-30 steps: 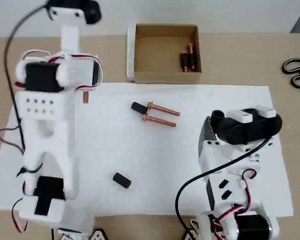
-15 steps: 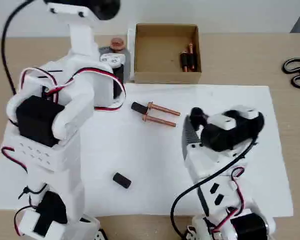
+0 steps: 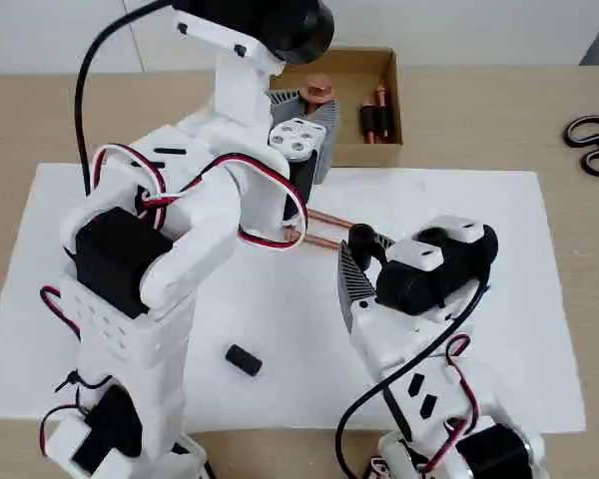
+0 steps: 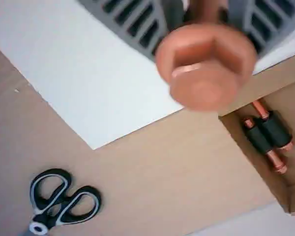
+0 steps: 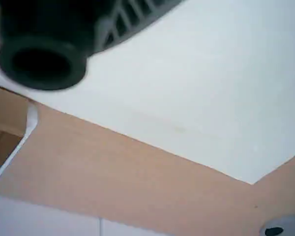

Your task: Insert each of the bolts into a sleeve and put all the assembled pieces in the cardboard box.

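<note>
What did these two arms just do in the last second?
The left gripper, holding a bolt, swung right toward the cardboard box. The right gripper, holding a sleeve, moved left toward the bolt. Nothing was released. The loose sleeve and the assembled pieces in the box stayed put.

- You've got a pair of black-handled scissors (image 3: 591, 145) lying on bare wood, just off the sheet's far right corner. The edge of the high view cuts them off partway.
- A big white sheet (image 3: 539, 299) lies flat across the middle of your wooden table (image 3: 479, 120), with tan wood showing around it.
- A pale wall (image 3: 459, 25) runs behind the table's far edge.
</note>
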Controlling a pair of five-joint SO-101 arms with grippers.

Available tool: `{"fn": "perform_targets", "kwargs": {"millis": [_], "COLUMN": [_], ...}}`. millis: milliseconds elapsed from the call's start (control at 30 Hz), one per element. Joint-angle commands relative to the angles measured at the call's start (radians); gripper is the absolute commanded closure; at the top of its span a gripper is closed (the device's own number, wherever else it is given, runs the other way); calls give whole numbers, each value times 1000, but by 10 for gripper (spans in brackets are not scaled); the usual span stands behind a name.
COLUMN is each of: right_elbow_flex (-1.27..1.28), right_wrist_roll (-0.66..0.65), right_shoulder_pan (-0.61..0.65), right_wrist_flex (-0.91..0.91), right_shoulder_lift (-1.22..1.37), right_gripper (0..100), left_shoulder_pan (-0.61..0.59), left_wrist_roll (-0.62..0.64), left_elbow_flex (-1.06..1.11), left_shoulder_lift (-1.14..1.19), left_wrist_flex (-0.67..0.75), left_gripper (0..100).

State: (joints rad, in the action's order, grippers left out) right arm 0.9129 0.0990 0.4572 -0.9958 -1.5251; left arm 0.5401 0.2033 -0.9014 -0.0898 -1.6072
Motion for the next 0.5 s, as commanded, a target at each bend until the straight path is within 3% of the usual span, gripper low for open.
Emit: {"fn": "perform_targets", "kwargs": {"millis": [0, 200, 467], "right_elbow_flex": [-5, -5, -5], "right_wrist_roll": [11, 11, 11], "right_shoulder_pan": [8, 2, 7], "right_wrist_flex": [30, 30, 24], "right_shoulder_lift": [-8, -8, -8], "right_gripper": [995, 995, 995], "left_shoulder_pan": [41, 44, 46], "left_wrist_roll": [80, 242, 252], "left_elbow_flex": [-104, -159, -110], "left_shoulder_lift": [-40, -40, 2], "left_wrist_flex": [6, -44, -60], "left_gripper": [994, 994, 994]}}
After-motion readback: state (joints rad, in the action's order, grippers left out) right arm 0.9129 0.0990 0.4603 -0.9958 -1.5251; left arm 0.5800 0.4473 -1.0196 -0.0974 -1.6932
